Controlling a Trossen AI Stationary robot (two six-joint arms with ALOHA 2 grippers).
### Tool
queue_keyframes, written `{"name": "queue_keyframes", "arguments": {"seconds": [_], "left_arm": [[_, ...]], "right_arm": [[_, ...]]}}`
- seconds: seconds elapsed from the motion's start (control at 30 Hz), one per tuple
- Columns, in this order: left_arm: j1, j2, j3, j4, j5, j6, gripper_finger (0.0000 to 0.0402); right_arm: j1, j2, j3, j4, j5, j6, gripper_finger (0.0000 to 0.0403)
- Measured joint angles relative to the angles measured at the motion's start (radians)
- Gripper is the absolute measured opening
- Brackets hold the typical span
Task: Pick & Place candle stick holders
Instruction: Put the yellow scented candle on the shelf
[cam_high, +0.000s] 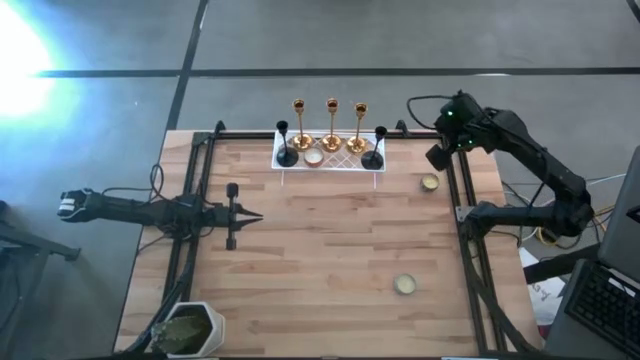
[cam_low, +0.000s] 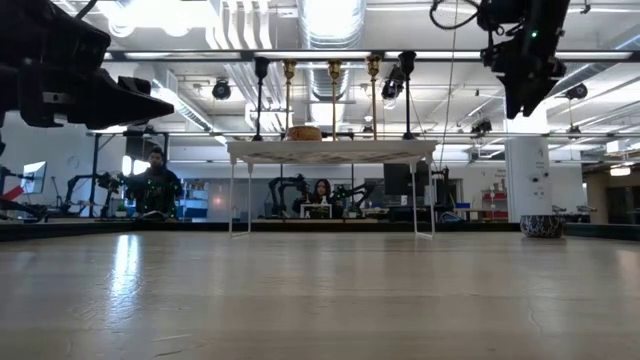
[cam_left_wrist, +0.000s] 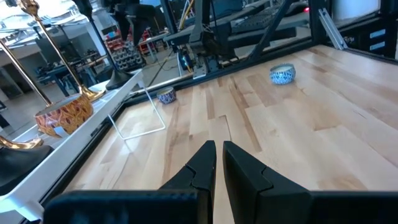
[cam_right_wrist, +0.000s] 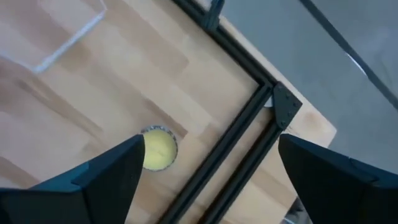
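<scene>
From my seat, starting at nine o'clock on the table (cam_high: 330, 250): my left gripper (cam_high: 254, 214) sits well above the wood, jaws clenched together with nothing between them, pointing toward three o'clock. At seven o'clock, in the near corner, the white pot with the plant (cam_high: 195, 327) stands by the table edge.

Moving to twelve o'clock, the white lattice tray (cam_high: 345, 162) carries most of the set: a black holder (cam_high: 286, 145) at its left end, three tall gold sticks (cam_high: 331, 125) in a row along the back, one low cup (cam_high: 314, 158) just in front of them, and a second black holder (cam_high: 373, 148) at the right end.

Two cups are off the tray, well apart from each other. One (cam_high: 404, 284) lies at five o'clock on bare wood. The other (cam_high: 430, 182) sits at two o'clock, near the black frame rail (cam_right_wrist: 233, 140).

My right gripper (cam_high: 441, 152) hangs high above that second cup, jaws released wide, empty, the yellow cup showing between them in the wrist view.
</scene>
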Motion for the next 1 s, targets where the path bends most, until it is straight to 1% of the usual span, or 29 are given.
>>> {"name": "queue_keyframes", "arguments": {"seconds": [0.17, 0.33, 0.4, 0.5, 0.67, 0.83, 1.0], "left_arm": [[0.0, 0.0, 0.0, -0.02, 0.0, 0.006, 0.0034], [0.0, 0.0, 0.0, -0.021, 0.0, 0.007, 0.0034], [0.0, 0.0, 0.0, -0.021, 0.0, 0.007, 0.0034], [0.0, 0.0, 0.0, -0.021, 0.0, 0.007, 0.0034], [0.0, 0.0, 0.0, -0.021, 0.0, 0.007, 0.0034], [0.0, 0.0, 0.0, -0.021, 0.0, 0.006, 0.0034], [0.0, 0.0, 0.0, -0.021, 0.0, 0.006, 0.0034]], "right_arm": [[0.0, 0.023, -0.031, -0.007, 0.0, -0.121, 0.0366], [0.0, 0.019, -0.08, -0.003, -0.011, -0.186, 0.0366], [0.0, 0.014, -0.105, -0.001, -0.026, -0.194, 0.0366], [0.0, 0.009, -0.142, 0.004, -0.077, -0.196, 0.0366], [0.0, 0.007, -0.212, 0.038, -0.122, -0.203, 0.0366], [0.0, 0.008, -0.277, 0.095, -0.136, -0.227, 0.0366], [-0.002, 0.007, -0.327, 0.144, -0.139, -0.215, 0.0366]]}}
